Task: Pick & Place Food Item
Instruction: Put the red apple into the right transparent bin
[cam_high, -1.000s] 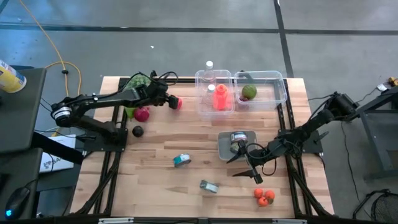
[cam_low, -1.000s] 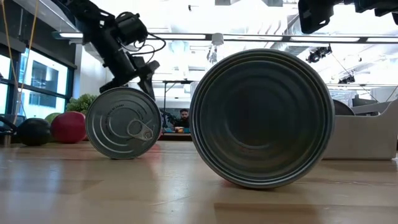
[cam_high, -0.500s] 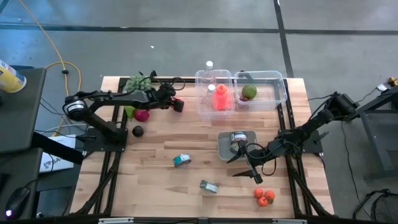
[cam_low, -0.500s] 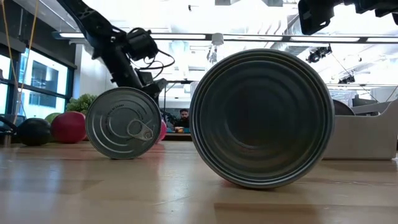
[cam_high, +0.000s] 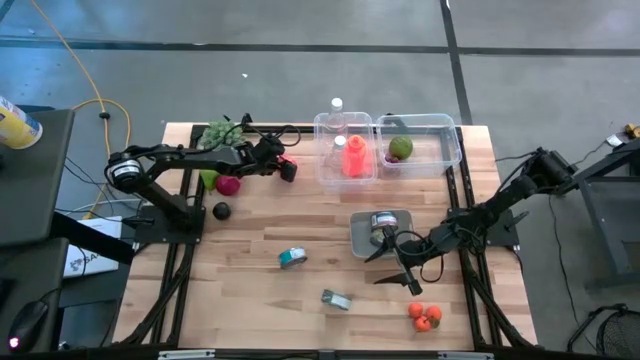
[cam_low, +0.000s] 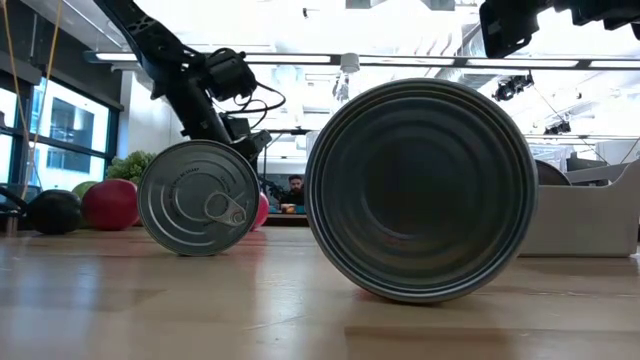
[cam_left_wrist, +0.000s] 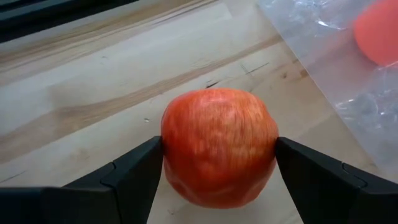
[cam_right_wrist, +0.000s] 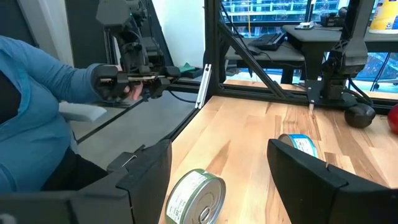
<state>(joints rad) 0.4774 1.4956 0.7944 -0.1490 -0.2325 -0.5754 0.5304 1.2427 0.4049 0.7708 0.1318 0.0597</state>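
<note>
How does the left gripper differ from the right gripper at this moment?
The left gripper is open around a red apple near the clear bins; the right gripper is open and holds nothing. The left one is at the table's far side, the right one near the grey tray. Both are dark, with two jaws.

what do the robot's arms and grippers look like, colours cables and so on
Both arms are dark, near-black jointed links. The left arm has a silver ring at one joint and loose black cables looping near its wrist. The left gripper and right gripper each have two flat, angular matte-black fingers.
</note>
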